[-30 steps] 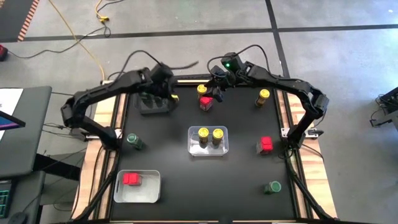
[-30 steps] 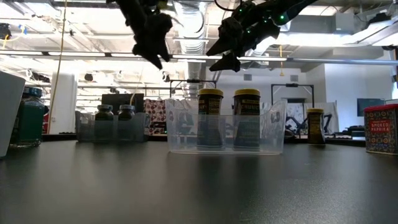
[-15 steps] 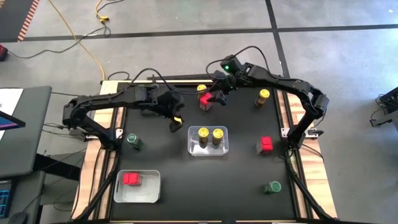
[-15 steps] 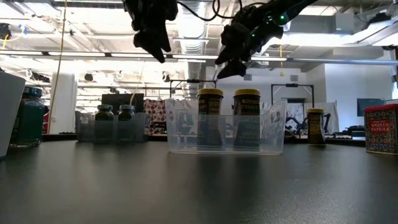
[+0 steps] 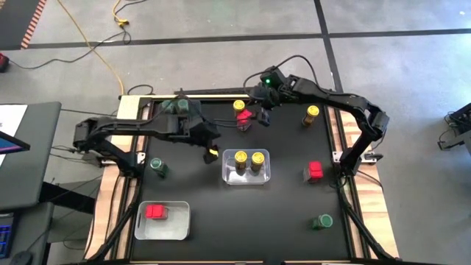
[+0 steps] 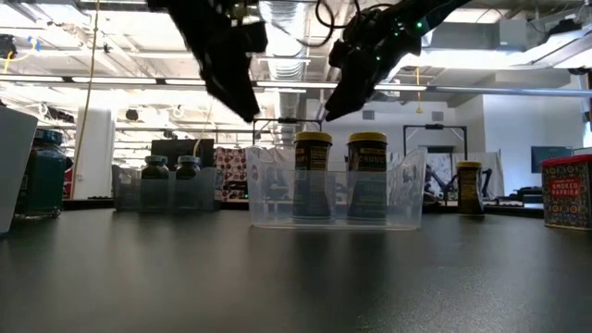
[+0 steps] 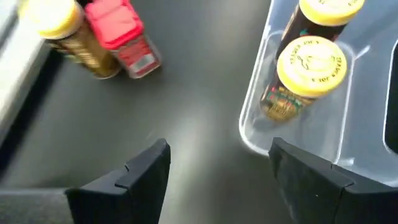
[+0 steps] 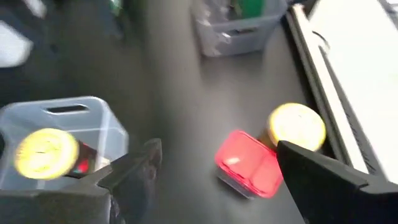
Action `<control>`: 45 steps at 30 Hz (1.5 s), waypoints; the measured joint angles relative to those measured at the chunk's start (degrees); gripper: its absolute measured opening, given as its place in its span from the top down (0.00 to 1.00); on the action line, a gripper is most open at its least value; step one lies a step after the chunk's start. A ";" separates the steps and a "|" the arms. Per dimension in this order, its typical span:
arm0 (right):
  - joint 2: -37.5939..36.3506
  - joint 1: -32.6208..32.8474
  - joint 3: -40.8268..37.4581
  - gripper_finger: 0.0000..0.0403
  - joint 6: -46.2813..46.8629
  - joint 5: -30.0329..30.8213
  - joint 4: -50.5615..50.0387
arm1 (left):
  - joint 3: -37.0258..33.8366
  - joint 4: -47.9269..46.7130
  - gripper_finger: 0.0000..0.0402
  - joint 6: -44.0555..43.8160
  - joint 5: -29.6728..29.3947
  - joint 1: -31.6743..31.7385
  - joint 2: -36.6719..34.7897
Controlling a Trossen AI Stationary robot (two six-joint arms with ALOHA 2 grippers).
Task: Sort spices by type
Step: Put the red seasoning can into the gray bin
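Observation:
A red-topped jar point(image 5: 243, 118) and a yellow-lidded jar point(image 5: 239, 106) stand together at the far middle of the black table. My right gripper point(image 5: 257, 118) hangs open over them; in its wrist view the red jar point(image 8: 249, 165) lies between and beyond its fingers. My left gripper point(image 5: 211, 152) hangs open above the table just left of the clear bin point(image 5: 227, 177), which holds two yellow-lidded jars point(image 5: 249, 159). In the left wrist view that bin's corner point(image 7: 252, 134) is ahead of its fingers. Neither gripper holds anything.
A grey bin point(image 8: 239, 28) with green-lidded jars stands far left, half under my left arm. Loose jars: yellow point(image 5: 312, 112), red point(image 5: 314, 171), green point(image 5: 158, 165) and green point(image 5: 322, 221). A clear bin point(image 5: 176, 228) with two red jars sits near left.
My left gripper has swung from over the grey bin toward the table's near edge and right, sinking, to the left side of the clear middle bin. My right gripper has kept its place over the red and yellow jars while its wrist has rolled. No jar has moved.

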 joint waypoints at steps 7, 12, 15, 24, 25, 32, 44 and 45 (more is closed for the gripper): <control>-0.28 0.89 3.49 0.15 -0.06 11.79 -13.31 | -19.45 30.76 0.35 2.50 11.28 4.64 -6.14; -0.33 3.24 9.47 0.15 1.85 16.89 -28.82 | -27.16 40.59 0.35 3.55 11.42 5.11 -13.88; -0.38 4.63 12.50 0.15 12.56 17.87 -37.99 | -28.02 37.96 0.35 5.63 10.34 5.11 -18.42; -0.44 10.14 13.52 0.15 45.18 24.72 -58.38 | -28.08 26.88 0.35 11.26 9.56 5.20 -26.88; -0.77 11.17 13.36 0.15 47.32 25.58 -58.43 | -28.08 25.89 0.35 11.62 9.57 5.20 -27.60; -9.37 18.96 3.77 0.19 64.22 26.48 -57.42 | -28.08 19.15 0.35 12.66 9.68 5.20 -31.47; -27.09 28.84 -19.99 0.19 93.02 25.94 -49.89 | -28.08 17.67 0.35 11.24 9.81 5.20 -32.48; -27.59 29.22 -21.38 0.19 93.78 25.92 -49.32 | -28.08 17.71 0.35 10.71 9.81 5.20 -32.48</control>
